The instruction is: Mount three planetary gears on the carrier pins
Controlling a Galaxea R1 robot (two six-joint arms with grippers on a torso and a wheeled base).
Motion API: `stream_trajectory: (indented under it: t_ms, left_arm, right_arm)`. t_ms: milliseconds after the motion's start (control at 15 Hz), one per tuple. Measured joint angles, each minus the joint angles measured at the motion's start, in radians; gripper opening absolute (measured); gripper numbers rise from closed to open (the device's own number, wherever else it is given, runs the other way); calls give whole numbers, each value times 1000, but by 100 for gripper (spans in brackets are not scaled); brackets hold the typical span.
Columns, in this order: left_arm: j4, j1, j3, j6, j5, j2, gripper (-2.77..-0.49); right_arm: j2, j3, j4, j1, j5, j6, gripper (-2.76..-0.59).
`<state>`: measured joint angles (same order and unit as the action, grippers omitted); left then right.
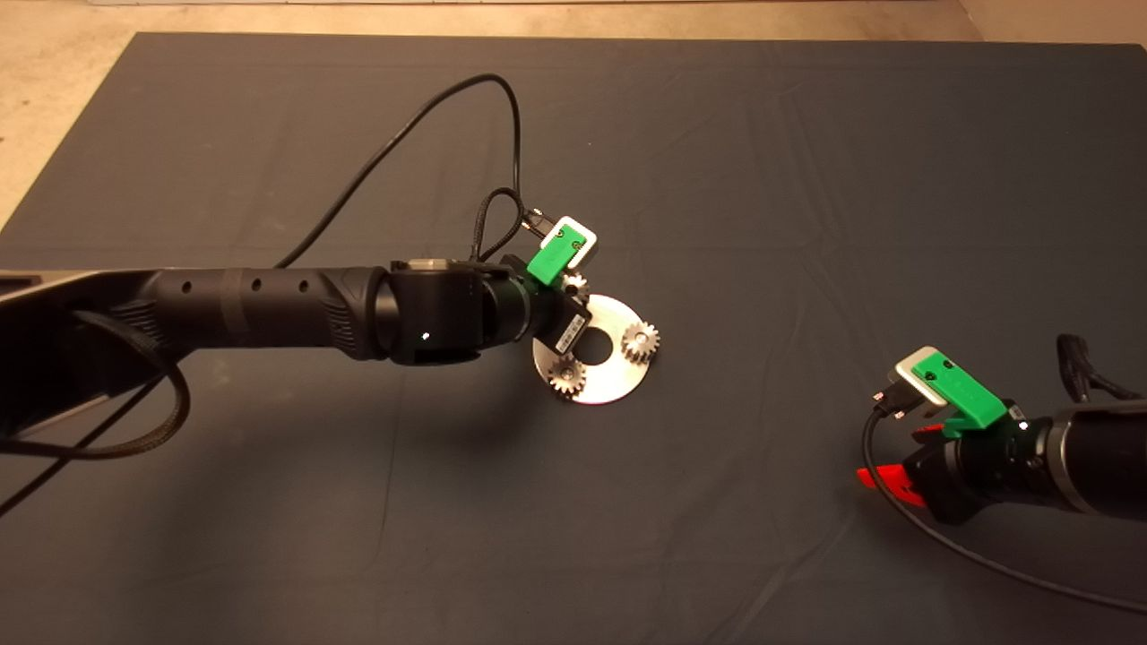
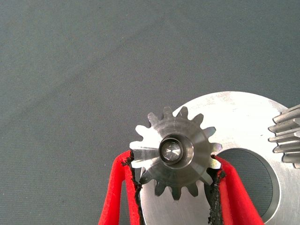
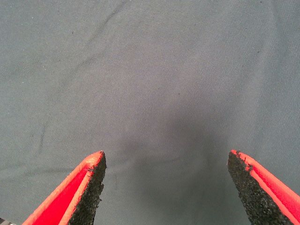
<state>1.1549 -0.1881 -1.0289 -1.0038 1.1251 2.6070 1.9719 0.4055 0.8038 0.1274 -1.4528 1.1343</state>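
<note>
A dark grey fabric mat [image 1: 806, 179] covers nearly the whole tabletop, its cloth marked by faint creases and shallow wrinkles. Beyond the mat's far edge and its far left corner, a strip of pale beige, speckled floor [image 1: 54, 98] shows. Warm light falls from above, casting soft shadows on the mat near its middle.

1. My head camera looks down from above on the whole dark mat [image 1: 717, 134], both arms entering from the sides.
2. My left wrist camera sits close over the disc [image 2: 234, 122], which the head view shares [image 1: 618, 376].
3. My right wrist camera faces bare mat [image 3: 150, 70], close up.
</note>
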Motion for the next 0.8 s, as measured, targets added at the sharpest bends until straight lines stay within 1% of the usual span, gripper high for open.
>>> stream_trajectory:
  t_ms: [267, 800]
  left_arm:
    - [-2, 0, -13, 15, -7, 3, -273]
    - [-2, 0, -14, 15, -7, 5, -273]
  right_arm:
    - [0, 0, 0, 0, 0, 0, -144]
    - [0, -1, 0, 0, 0, 0, -144]
